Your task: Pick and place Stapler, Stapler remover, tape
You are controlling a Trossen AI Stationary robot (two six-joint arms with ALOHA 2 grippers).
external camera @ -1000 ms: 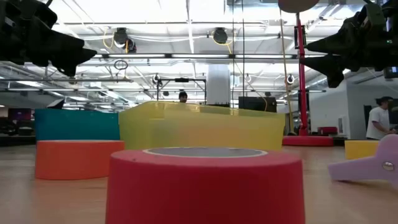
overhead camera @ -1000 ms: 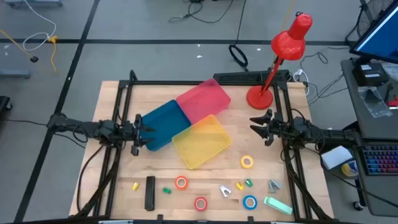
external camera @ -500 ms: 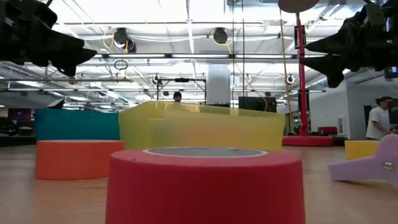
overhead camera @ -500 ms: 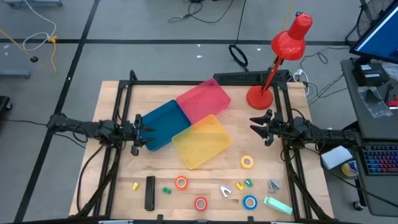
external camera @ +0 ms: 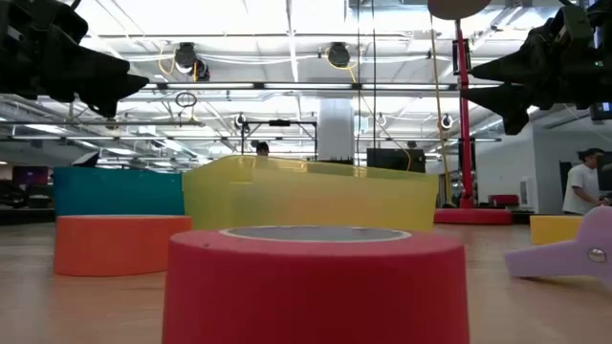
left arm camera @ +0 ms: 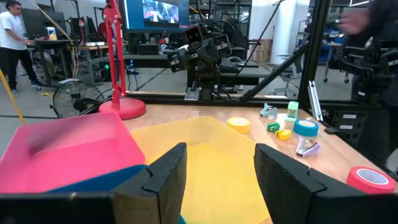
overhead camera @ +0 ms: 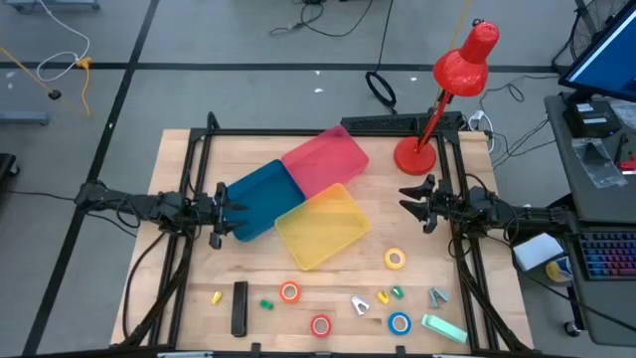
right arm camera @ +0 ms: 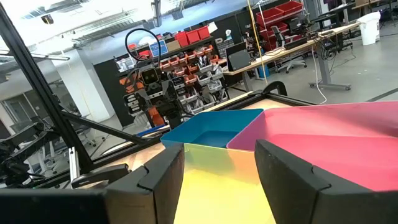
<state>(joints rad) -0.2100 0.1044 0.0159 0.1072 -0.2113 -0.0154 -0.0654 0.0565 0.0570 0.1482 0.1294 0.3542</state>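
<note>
Both arms reach level over the table (overhead camera: 189, 159) from opposite sides, facing each other across three bins. The left gripper (overhead camera: 223, 211) hangs above the edge of the blue bin (overhead camera: 260, 197); its fingers (left arm camera: 163, 175) stand apart and hold nothing. The right gripper (overhead camera: 415, 198) hovers near the base of the red lamp (overhead camera: 437, 99), well apart from the pink bin (overhead camera: 326, 161) and yellow bin (overhead camera: 320, 225); its fingers (right arm camera: 158, 175) are also parted and empty.

The tape lies along the near side of the table: orange roll (overhead camera: 289, 292), red roll (overhead camera: 320, 325), blue roll (overhead camera: 399, 323) and yellow roll (overhead camera: 396, 260). A black stapler (overhead camera: 238, 307) lies left of the orange roll. A teal stapler (overhead camera: 443, 329) lies just beside the blue roll.
</note>
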